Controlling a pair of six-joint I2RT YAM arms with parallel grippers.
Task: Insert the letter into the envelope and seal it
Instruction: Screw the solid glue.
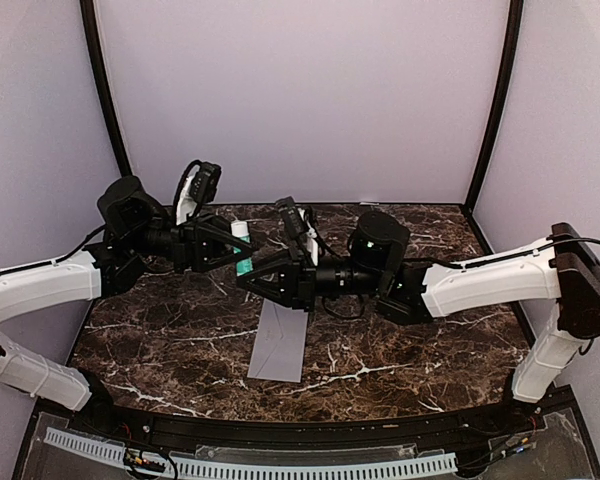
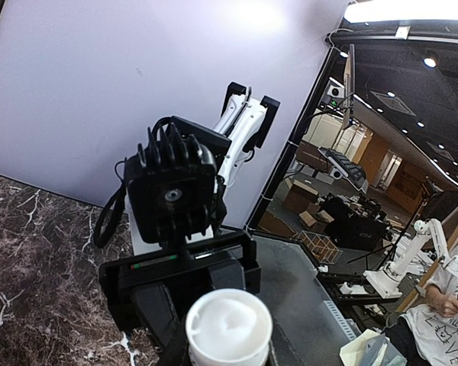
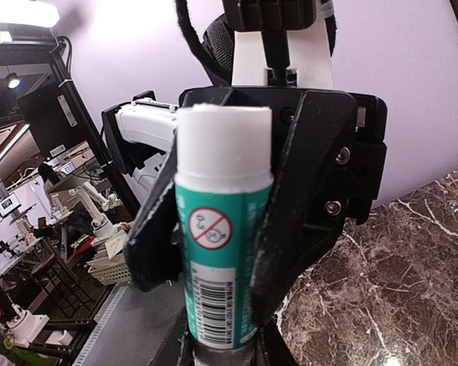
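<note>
Envelope point(image 1: 278, 345) lies flat on the dark marble worktop point(image 1: 410, 350), front centre; its flap cannot be made out. Above its far end, the right pincer point(image 1: 246, 281) has its fingers either side of the green lower end of a glue stick point(image 1: 242, 250). It grips the stick. Left pincer point(image 1: 236, 244), narrow, clamps the stick from the opposite side, facing the right one.
</note>
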